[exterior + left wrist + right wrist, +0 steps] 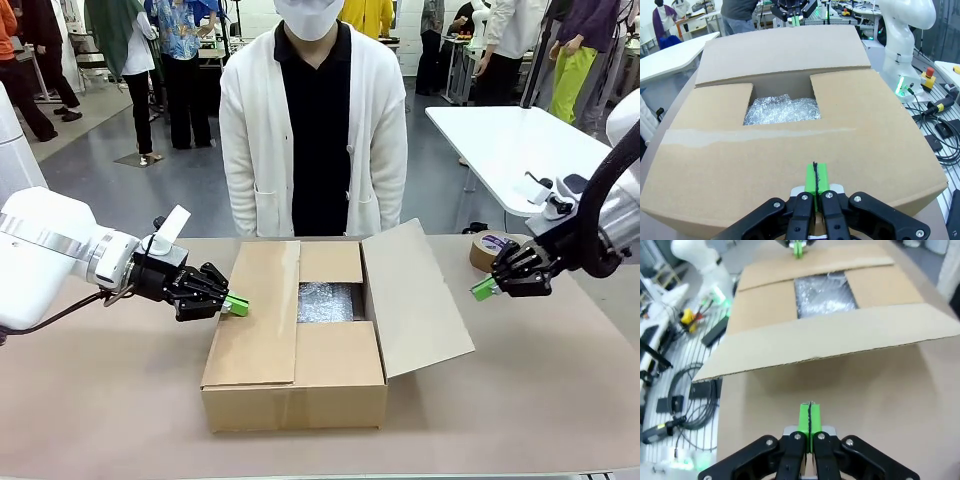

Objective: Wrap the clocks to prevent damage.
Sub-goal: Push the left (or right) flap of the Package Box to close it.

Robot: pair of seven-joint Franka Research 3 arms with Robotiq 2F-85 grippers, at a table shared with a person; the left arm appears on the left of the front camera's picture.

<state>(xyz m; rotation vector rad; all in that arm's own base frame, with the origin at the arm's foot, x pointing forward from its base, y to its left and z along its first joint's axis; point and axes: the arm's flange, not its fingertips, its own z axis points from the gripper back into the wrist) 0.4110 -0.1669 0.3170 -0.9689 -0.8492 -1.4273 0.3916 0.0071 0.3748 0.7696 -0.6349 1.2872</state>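
**Box part-closed on the table, both grippers pressed shut**

Left gripper [238, 307] was at the left side of the cardboard box [300, 385], its green pads pressed together with nothing between them. In the left wrist view the same gripper [815, 182] was over the outer edge of the left flap [790, 165]. Contact with the flap could not be confirmed.

The box sat at the middle of the table [100, 400]. The left flap [262, 312] lay folded flat over the top. The two short flaps, near and far, were also folded in, leaving a square gap between them. Bubble wrap [330, 300] showed through that gap, inside the box. What the wrap covered could not be made out, so the clocks could not be located.

A person in a white cardigan [312, 130] stood at the far side of the table, directly behind the box.

The right flap [415, 295] was tilted up and outward, not folded down.

Right gripper [484, 289] was just beyond the outer edge of the right flap and apart from it. Its pads were pressed together and it held nothing. The right wrist view showed this gripper [810, 420] above bare table, with the raised flap [830, 340] ahead of it.

A roll of brown tape [490, 246] lay on the table just behind the right gripper.
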